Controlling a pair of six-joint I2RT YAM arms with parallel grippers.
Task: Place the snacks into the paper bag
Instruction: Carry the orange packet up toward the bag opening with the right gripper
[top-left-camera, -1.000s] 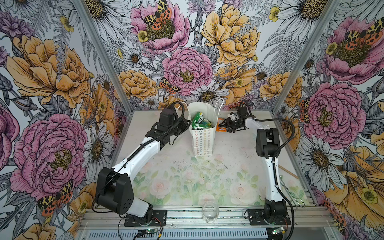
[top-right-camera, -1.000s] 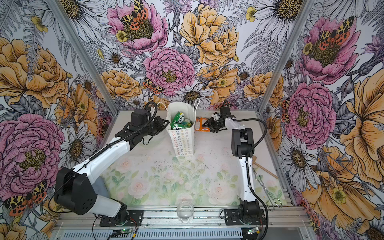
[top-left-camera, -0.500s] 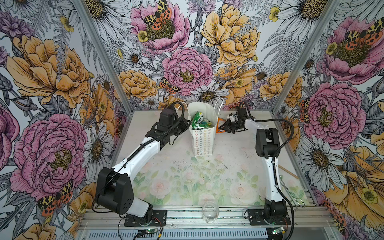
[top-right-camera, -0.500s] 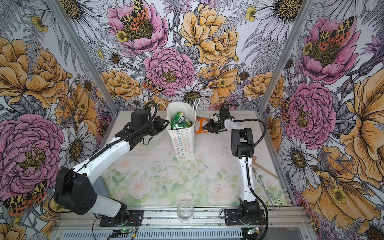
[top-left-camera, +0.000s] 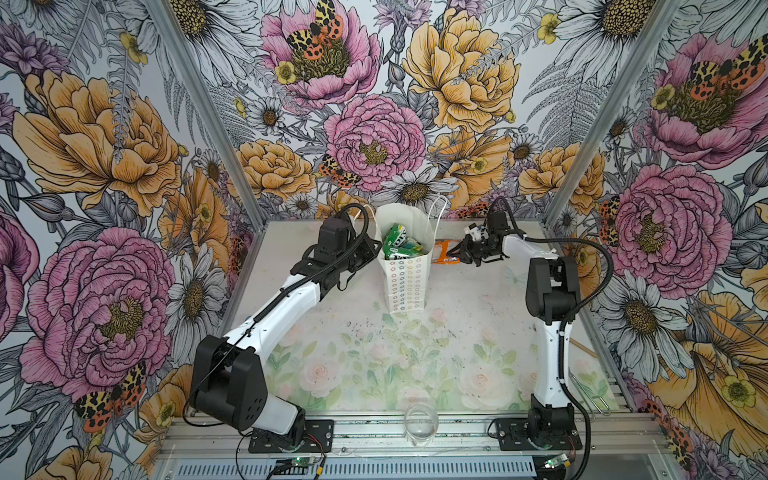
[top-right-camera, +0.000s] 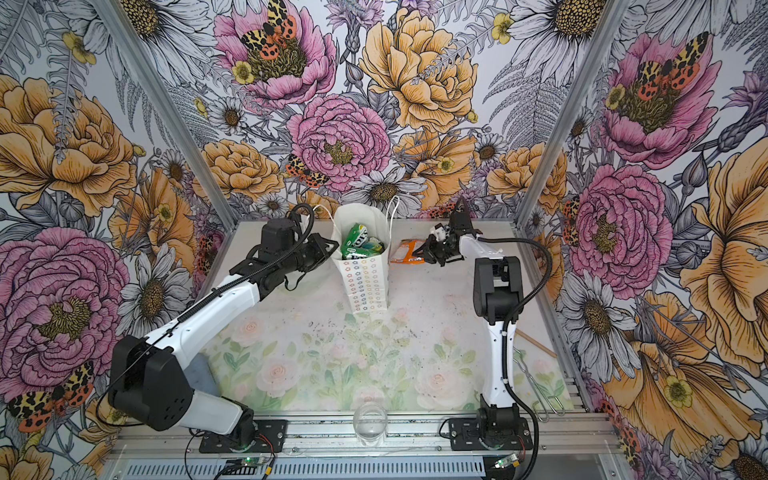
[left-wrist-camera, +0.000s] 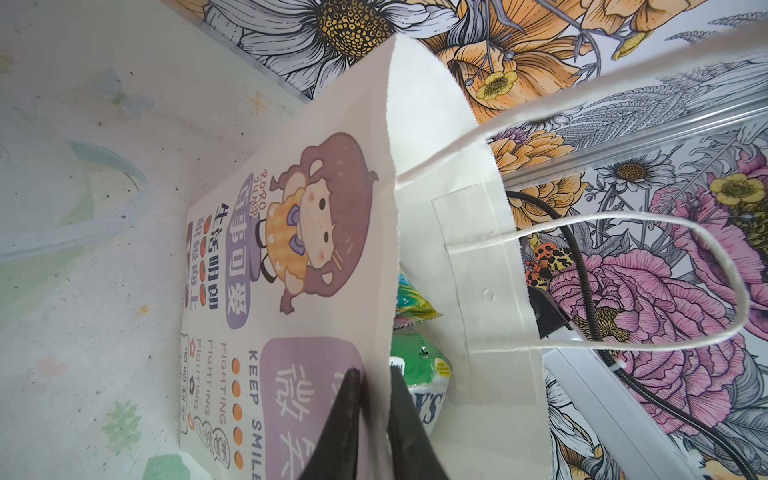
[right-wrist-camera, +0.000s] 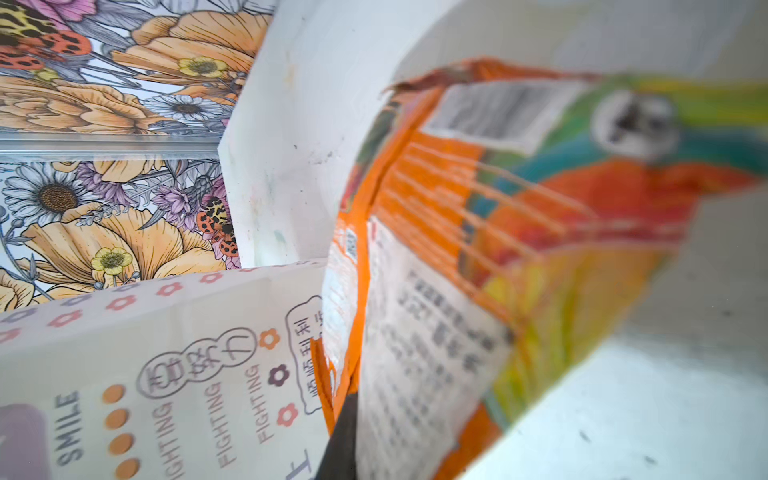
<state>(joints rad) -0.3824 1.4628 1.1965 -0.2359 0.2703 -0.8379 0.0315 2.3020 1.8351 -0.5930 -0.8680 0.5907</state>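
Since a second ago my right gripper (top-left-camera: 460, 250) has pinched down on the orange packet (top-left-camera: 444, 252), at three o'clock of the paper bag (top-left-camera: 405, 286); left gripper (left-wrist-camera: 372, 376) clamps its rim, I judge to steady it

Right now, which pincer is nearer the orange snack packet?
Right. The right pincer grips the orange snack packet beside the paper bag; the left pincer clamps the bag's rim on the opposite side.
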